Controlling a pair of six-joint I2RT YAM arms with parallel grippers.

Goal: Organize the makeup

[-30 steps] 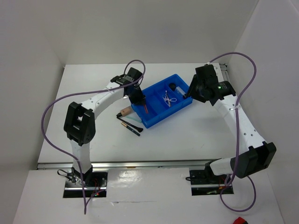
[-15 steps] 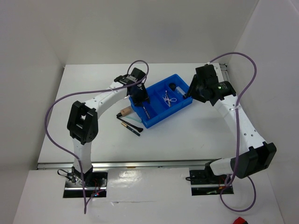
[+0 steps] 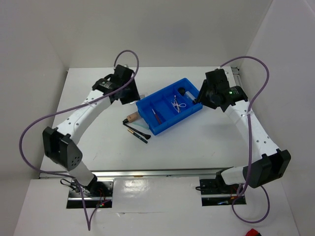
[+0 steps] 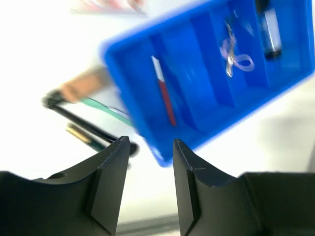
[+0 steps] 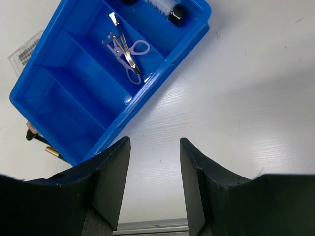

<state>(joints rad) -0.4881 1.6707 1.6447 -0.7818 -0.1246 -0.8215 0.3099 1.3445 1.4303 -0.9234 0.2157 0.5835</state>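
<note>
The pink stick (image 3: 156, 116) lies in the left compartment of the blue tray (image 3: 192, 111), also seen blurred in the left wrist view as the pink stick (image 4: 164, 93). Thin clips (image 5: 125, 54) and a clear bottle (image 5: 165, 7) rest in compartments further right. A beige tube (image 3: 132, 118), black brush (image 3: 137, 127) and pencil (image 3: 138, 136) lie on the table left of the tray. My left gripper (image 3: 132, 92) hovers off the tray's far left corner, open and empty (image 4: 150, 147). Beside the tray's right end, my right gripper (image 5: 153, 147) is open over bare table.
A clear white card (image 5: 24, 49) lies on the table by the tray's far left corner, close to the left gripper. White walls enclose the table at the back and both sides. A metal rail (image 3: 157, 173) runs along the near edge.
My left gripper opened and left the pink stick in the tray, then rose and swung back to the left, off the tray. The right arm has not moved.
</note>
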